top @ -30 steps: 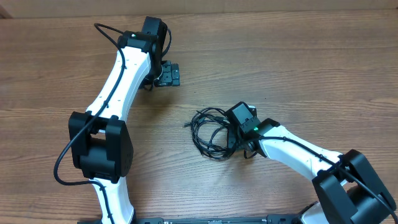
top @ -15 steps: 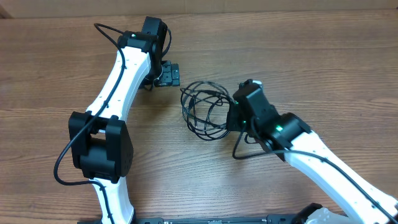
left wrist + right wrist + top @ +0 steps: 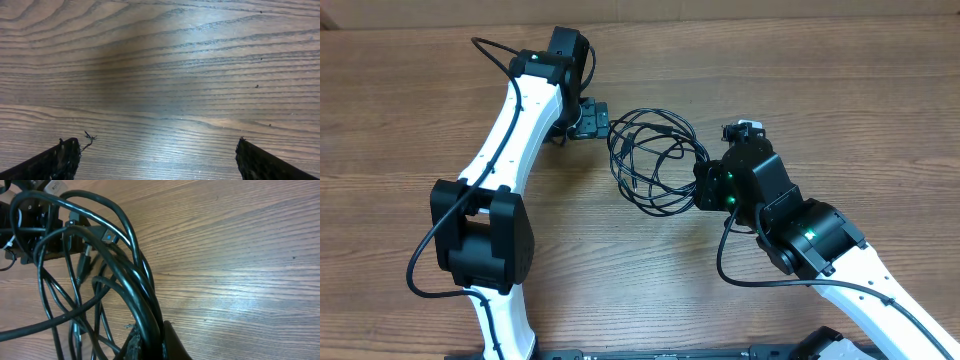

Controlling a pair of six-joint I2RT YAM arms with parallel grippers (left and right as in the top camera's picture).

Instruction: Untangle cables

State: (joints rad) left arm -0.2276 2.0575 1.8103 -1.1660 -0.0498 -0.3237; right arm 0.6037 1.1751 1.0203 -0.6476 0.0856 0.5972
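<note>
Up off the bench (image 3: 840, 90) the right pincer (image 3: 705, 190), clamped on the cables (image 3: 650, 165), had lifted them beside the wide-spread left pincer (image 3: 592, 120), likely for a shared pull.

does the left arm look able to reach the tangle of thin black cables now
Probably yes: the open left gripper sits right beside the tangle of thin black cables, nothing between them; the right gripper holds its far side.

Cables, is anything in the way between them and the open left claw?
No, nothing visible. Only bare table lies between the left gripper and the cables, whose nearest loop sits close beside it. The right gripper holds them.
</note>
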